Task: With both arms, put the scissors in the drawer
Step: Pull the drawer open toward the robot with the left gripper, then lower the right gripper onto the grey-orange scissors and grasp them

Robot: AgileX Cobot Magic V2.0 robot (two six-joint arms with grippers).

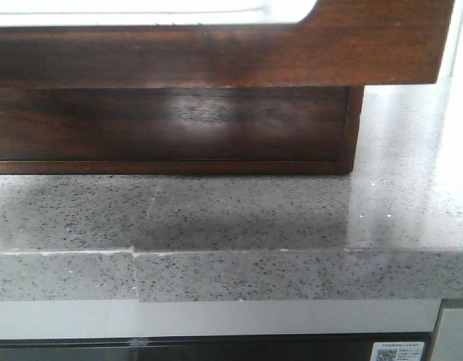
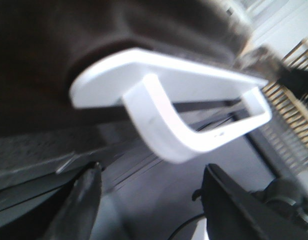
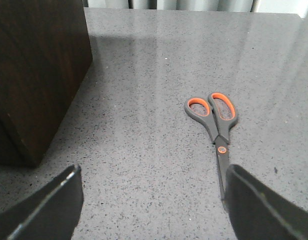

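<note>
The drawer (image 1: 216, 56) fills the top of the front view: a dark reddish-brown glossy front with a wide round-cornered cut-out showing white. No gripper shows in that view. The scissors (image 3: 216, 125), grey with orange-lined handles, lie flat and closed on the grey speckled counter (image 3: 144, 150). My right gripper (image 3: 153, 172) hovers open above the counter, and the blade tips disappear behind one of its fingers (image 3: 254, 210). My left gripper (image 2: 153, 170) is open and empty. It sits just below a blurred white round-cornered piece (image 2: 164, 85) under the drawer's dark wood (image 2: 94, 35).
Below the drawer stands the dark wooden cabinet body (image 1: 171, 124) on the counter (image 1: 239, 218), whose front edge (image 1: 216, 271) has a seam. In the right wrist view a dark wooden block (image 3: 34, 75) stands beside the open counter where the scissors lie.
</note>
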